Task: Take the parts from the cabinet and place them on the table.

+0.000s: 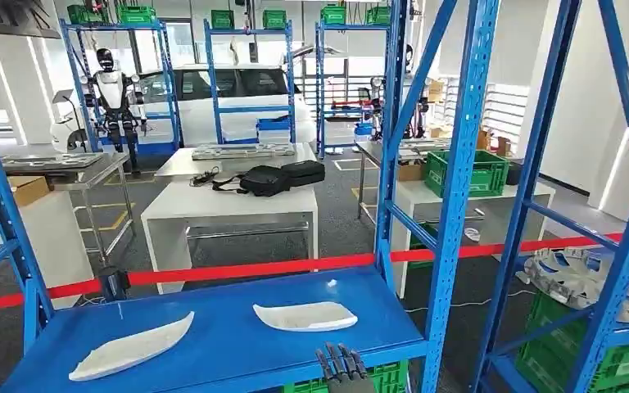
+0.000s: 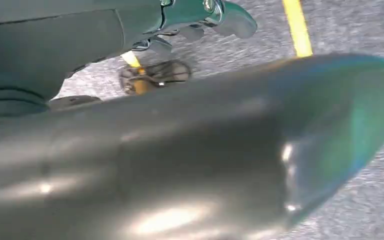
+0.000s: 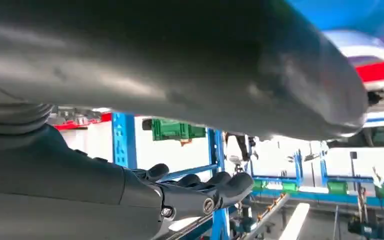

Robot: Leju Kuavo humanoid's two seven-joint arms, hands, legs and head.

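Right hand reaches up empty, fingers spread; white moulded part just beyond looks light, stiff, slippery: grip its near edge. Left hand hangs, fingers loosely apart, empty.

A: Shelf deck, 6 o'clock: smooth blue painted metal, slight sheen. Two white parts on it, matt, moulded-looking.

B: Uprights perforated blue steel. Crate at 3 o'clock, ribbed green plastic. Backpack at 12, matt black cloth. Barrier tape red, glossy.
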